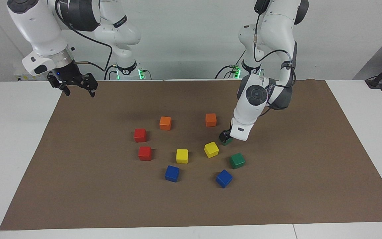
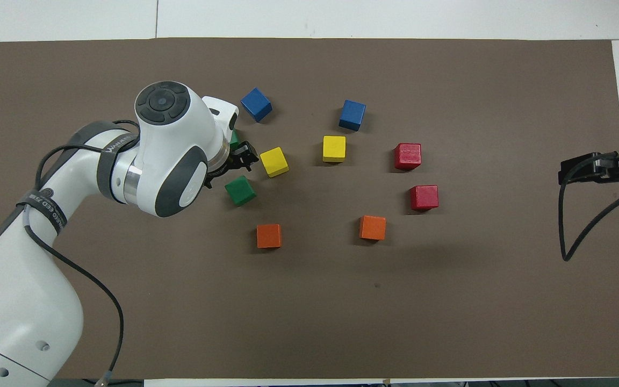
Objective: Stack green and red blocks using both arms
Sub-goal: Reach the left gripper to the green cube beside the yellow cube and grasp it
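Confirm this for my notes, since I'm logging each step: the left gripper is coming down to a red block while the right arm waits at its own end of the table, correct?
One detail is wrong: the left gripper is coming down to a green block, not a red one, as the facing view shows. The right arm does wait, with the right gripper open and raised at its own end of the table.

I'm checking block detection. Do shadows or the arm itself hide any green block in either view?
Facing view: the left gripper and its wrist cover most of one green block; shadows stay soft. Overhead view: the arm hides most of the other green block.
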`<state>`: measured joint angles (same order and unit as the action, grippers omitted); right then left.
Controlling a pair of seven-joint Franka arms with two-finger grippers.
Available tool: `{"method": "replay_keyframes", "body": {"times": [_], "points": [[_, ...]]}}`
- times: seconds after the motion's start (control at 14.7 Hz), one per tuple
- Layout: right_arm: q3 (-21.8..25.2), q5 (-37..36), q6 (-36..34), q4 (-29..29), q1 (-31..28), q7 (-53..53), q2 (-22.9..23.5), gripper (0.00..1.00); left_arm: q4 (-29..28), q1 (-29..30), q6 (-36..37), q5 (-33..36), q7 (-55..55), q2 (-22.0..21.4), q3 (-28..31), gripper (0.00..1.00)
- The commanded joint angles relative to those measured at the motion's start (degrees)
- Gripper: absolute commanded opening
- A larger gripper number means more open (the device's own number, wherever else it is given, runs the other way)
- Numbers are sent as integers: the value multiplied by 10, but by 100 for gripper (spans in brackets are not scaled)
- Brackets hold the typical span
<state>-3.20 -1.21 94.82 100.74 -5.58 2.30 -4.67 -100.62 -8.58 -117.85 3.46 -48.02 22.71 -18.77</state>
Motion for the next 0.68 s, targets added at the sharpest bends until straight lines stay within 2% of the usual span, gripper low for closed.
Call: {"method": "replay_keyframes", "body": {"times": [0.0,0.61], "points": [[-2,7,12,18,-4,-13,-15,100,-36,-18,-32,13,-42,-20,6,100],[-3,7,12,18,-4,-13,-15,100,-70,-20,-56,14,-41,-21,6,100]]}}
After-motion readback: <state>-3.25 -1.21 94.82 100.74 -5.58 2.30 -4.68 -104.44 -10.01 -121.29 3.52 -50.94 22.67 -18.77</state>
